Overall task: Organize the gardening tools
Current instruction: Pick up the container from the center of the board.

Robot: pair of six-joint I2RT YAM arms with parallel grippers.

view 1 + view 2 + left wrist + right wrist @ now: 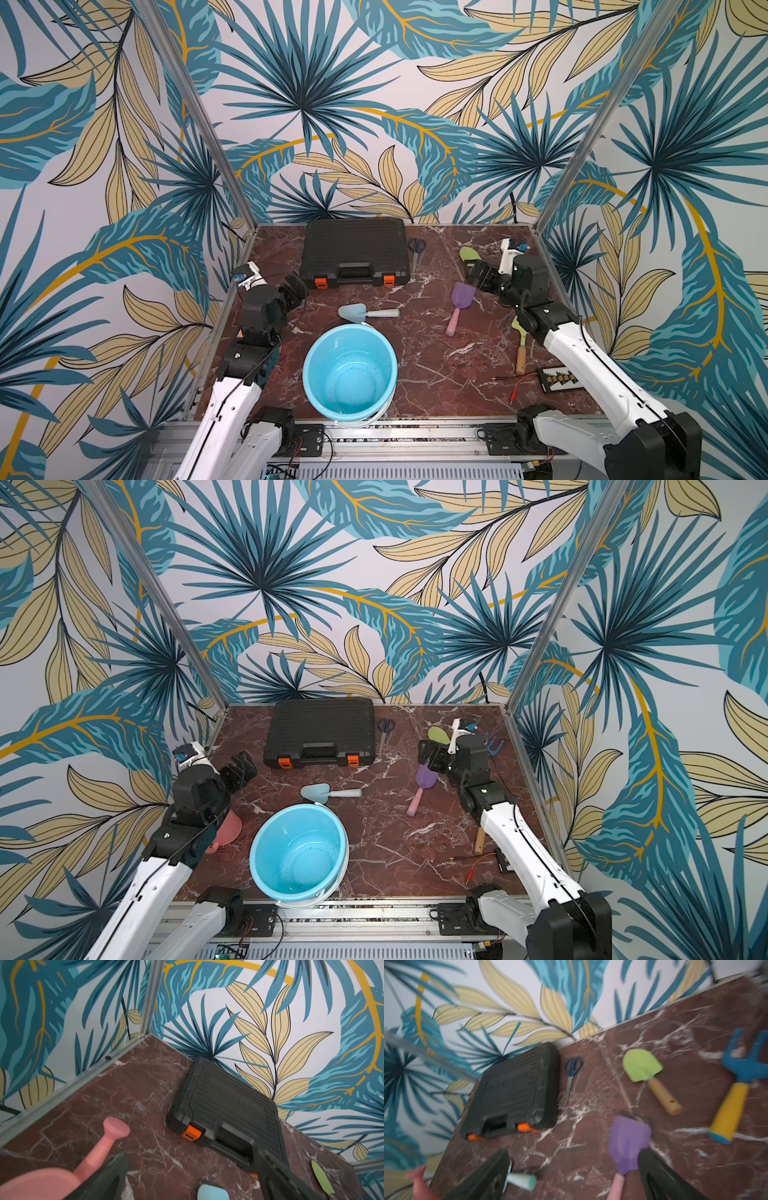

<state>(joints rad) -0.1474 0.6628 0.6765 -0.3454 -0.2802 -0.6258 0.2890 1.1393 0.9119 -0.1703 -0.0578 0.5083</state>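
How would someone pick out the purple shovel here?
Find the black case at the back wall, then look right of it, nearer the front. The purple shovel lies flat there. Unlike the green trowel behind it, it has a pink handle.

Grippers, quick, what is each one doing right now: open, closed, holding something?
Left gripper: open, holding nothing.
Right gripper: open, holding nothing, well above the table.
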